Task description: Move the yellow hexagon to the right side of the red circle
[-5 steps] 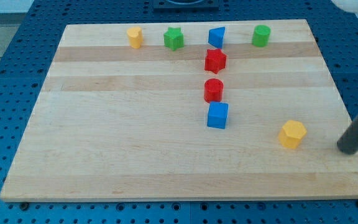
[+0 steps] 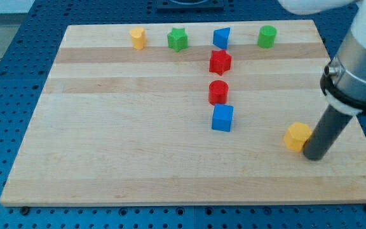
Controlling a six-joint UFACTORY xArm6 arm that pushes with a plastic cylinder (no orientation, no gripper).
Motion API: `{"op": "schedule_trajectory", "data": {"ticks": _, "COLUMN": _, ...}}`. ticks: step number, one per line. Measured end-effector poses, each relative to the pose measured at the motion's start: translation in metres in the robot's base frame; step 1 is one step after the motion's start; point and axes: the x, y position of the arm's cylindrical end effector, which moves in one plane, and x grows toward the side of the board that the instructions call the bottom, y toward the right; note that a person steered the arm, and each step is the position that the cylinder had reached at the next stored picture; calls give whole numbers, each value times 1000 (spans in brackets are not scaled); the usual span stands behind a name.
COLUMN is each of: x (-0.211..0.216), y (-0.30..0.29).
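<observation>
The yellow hexagon (image 2: 297, 136) lies at the board's lower right. The red circle (image 2: 218, 92) stands near the middle, well to the hexagon's upper left. My tip (image 2: 314, 156) rests on the board right against the hexagon's lower right side; the dark rod rises from it toward the view's upper right.
A blue cube (image 2: 222, 118) sits just below the red circle and a red star (image 2: 220, 62) just above it. Along the top of the wooden board (image 2: 107, 140) stand a small yellow block (image 2: 137, 38), a green star (image 2: 177, 39), a blue triangle (image 2: 221, 37) and a green cylinder (image 2: 267, 36).
My tip has moved left from near the board's right edge to the yellow hexagon's lower right side. The hexagon has hardly shifted. The other blocks have not moved.
</observation>
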Motion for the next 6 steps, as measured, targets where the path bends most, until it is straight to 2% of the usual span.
{"op": "schedule_trajectory", "data": {"ticks": 1, "x": -24, "y": 0}}
{"op": "schedule_trajectory", "data": {"ticks": 2, "x": -15, "y": 1}}
{"op": "schedule_trajectory", "data": {"ticks": 3, "x": -1, "y": -30}}
{"op": "schedule_trajectory", "data": {"ticks": 4, "x": -14, "y": -35}}
{"op": "schedule_trajectory", "data": {"ticks": 6, "x": -77, "y": -30}}
